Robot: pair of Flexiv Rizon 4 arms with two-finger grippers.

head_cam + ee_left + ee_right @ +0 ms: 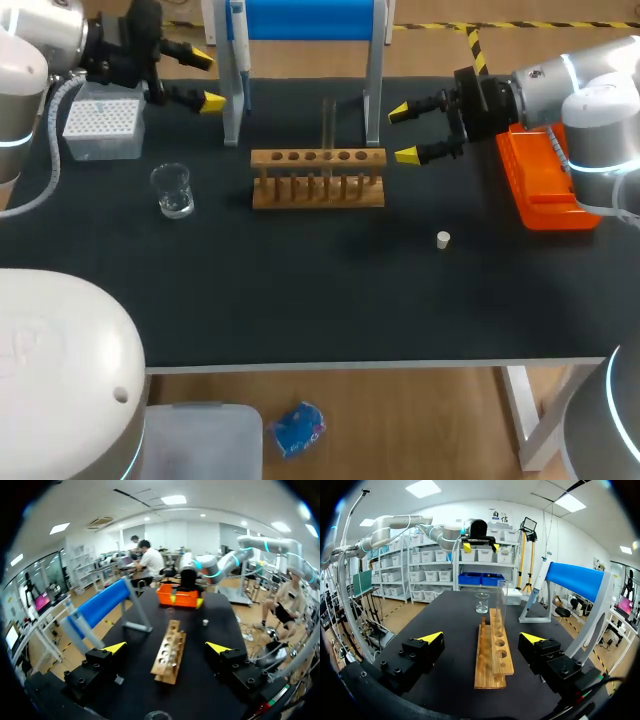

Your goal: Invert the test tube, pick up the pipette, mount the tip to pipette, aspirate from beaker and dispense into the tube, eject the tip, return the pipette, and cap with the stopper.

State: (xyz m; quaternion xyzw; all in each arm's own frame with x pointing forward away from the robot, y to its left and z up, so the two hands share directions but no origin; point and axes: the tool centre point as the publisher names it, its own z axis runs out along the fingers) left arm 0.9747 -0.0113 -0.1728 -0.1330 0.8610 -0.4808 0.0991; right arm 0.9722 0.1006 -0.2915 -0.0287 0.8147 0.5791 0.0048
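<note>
Centrally on the black counter [300,300] stands a wooden tube rack [318,190], with a clear glass test tube [327,125] upright in it. Both claws gape empty: the left claw [207,80] near the white tip box [100,125], the right claw [402,133] just beside the rack's end. A small glass beaker [173,190] sits left of the rack, and a white stopper [443,239] lies well apart.

One rack [318,178], one beaker [173,190], one stopper [443,239]
</note>
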